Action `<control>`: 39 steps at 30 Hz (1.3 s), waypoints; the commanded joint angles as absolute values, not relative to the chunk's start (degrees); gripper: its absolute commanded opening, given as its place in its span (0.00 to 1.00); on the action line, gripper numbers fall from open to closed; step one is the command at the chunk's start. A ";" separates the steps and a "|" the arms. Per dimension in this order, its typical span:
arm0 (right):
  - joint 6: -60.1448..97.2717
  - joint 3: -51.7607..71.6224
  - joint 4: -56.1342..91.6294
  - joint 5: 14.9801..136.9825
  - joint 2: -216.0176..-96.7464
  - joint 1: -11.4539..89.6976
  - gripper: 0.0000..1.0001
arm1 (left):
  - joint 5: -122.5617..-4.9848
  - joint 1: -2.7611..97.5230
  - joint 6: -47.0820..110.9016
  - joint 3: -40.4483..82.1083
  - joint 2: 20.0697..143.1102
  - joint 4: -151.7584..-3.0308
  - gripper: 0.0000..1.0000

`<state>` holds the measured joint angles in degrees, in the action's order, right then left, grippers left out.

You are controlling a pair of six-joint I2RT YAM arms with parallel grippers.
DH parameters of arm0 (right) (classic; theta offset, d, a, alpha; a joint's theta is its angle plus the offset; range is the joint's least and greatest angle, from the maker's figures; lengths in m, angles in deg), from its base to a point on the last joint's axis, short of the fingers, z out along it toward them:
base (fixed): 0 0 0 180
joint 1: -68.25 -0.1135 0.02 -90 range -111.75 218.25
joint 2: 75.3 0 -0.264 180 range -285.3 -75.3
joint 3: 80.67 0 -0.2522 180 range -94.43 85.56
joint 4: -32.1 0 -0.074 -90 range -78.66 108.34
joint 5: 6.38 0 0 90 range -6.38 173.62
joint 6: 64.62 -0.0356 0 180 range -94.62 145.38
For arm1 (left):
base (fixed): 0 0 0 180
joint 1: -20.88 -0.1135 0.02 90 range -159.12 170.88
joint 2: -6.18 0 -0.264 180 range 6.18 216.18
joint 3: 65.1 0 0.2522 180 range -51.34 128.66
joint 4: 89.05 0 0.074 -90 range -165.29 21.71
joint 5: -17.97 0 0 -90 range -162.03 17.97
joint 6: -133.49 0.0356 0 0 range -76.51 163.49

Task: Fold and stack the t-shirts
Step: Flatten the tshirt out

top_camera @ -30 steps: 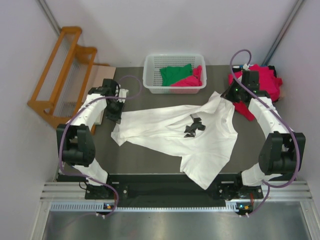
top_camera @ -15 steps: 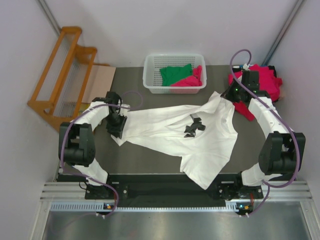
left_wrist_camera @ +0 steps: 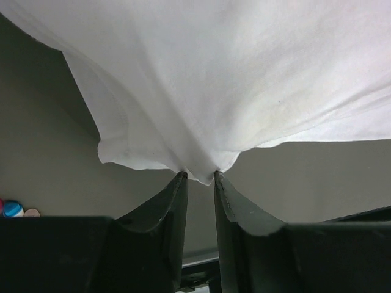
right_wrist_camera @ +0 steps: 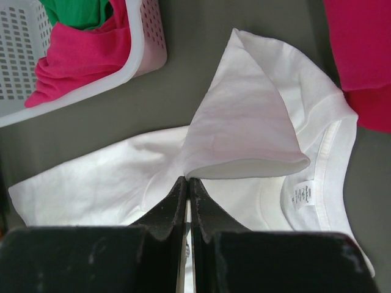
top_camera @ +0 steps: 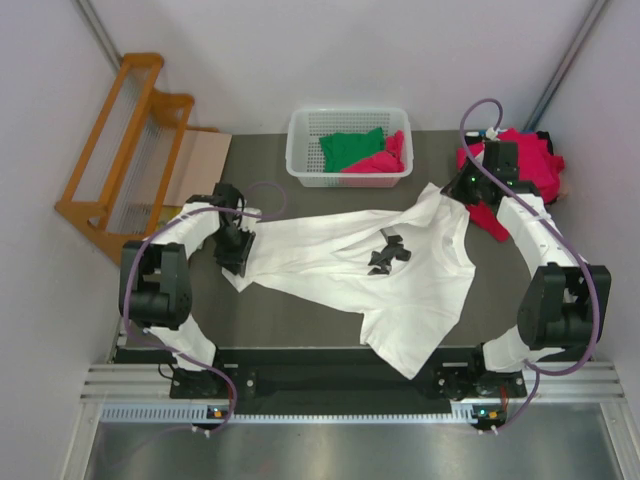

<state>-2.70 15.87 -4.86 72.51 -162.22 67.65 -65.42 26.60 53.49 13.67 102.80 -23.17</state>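
The large white t-shirt [top_camera: 400, 285] lies spread and crumpled on the dark table, its black chest print [top_camera: 388, 252] facing up. My left gripper [top_camera: 236, 260] is at the shirt's left edge. In the left wrist view its fingertips [left_wrist_camera: 198, 176] are closing around a gathered fold of the white cloth [left_wrist_camera: 232, 73]. My right gripper [top_camera: 462, 188] holds the far right corner lifted into a peak. In the right wrist view its tips [right_wrist_camera: 187, 179] are shut on the white sleeve [right_wrist_camera: 244, 128]. A green shirt [top_camera: 350, 148] and a crimson-pink one [top_camera: 382, 160] lie in the basket.
The white lattice basket [top_camera: 298, 150] stands at the back centre. A heap of crimson-pink shirts [top_camera: 535, 165] lies at the back right, beside my right arm. A wooden rack [top_camera: 125, 150] and a cardboard sheet [top_camera: 200, 160] stand off the left edge.
My left gripper has moved nearer, from beside the shirt onto its left edge, and is closing on the cloth. The right arm has stayed put.
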 commanded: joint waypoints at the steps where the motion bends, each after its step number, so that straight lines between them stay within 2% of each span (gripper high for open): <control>1: -2.31 15.43 -2.22 71.93 -162.31 67.81 0.00 | -64.48 26.51 53.16 15.02 103.83 -24.93 0.29; 28: -2.13 15.25 -2.22 71.84 -162.49 67.81 0.00 | -64.65 28.44 52.28 17.66 104.01 -23.87 0.23; 34: -2.13 15.34 -2.05 71.84 -162.58 67.81 0.00 | -64.92 28.44 52.19 17.39 103.83 -24.14 0.16; 39: -2.22 15.43 -2.14 71.76 -162.49 67.81 0.00 | -65.18 28.44 52.19 17.57 103.74 -24.23 0.05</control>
<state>-2.70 15.87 -4.81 71.94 -162.83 67.65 -65.25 28.21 52.40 16.58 104.38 -23.81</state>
